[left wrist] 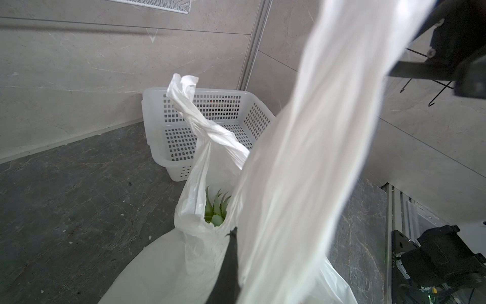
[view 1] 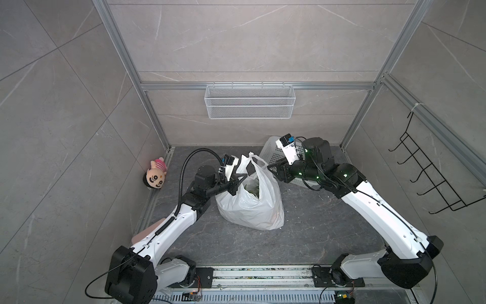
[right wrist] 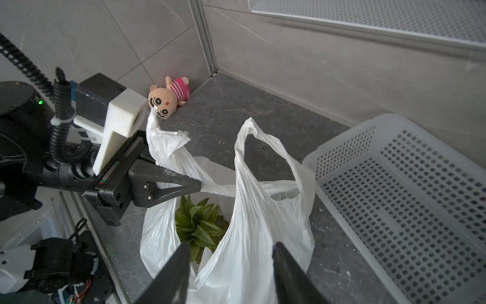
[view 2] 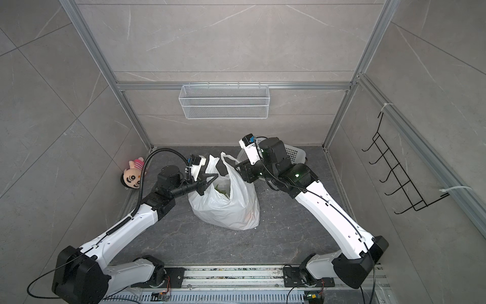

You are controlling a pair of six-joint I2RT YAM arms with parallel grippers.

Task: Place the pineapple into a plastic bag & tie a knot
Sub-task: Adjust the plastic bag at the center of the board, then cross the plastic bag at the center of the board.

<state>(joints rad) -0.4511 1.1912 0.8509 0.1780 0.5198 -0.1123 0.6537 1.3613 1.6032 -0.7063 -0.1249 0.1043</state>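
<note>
Plastic bag [view 1: 249,202] on dark stone floor [view 1: 315,223], grey tiled walls [view 1: 249,39]; left gripper [right wrist: 201,187] clamps handle [right wrist: 168,147], right gripper [right wrist: 231,246] spread.

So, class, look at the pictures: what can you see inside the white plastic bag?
Through the open mouth of the plastic bag, only the green spiky leaves of the pineapple show. The fruit's body below them is covered by the white plastic, so it cannot be seen.

Upright white plastic bag [view 1: 249,208], pineapple [right wrist: 200,226] inside
</note>
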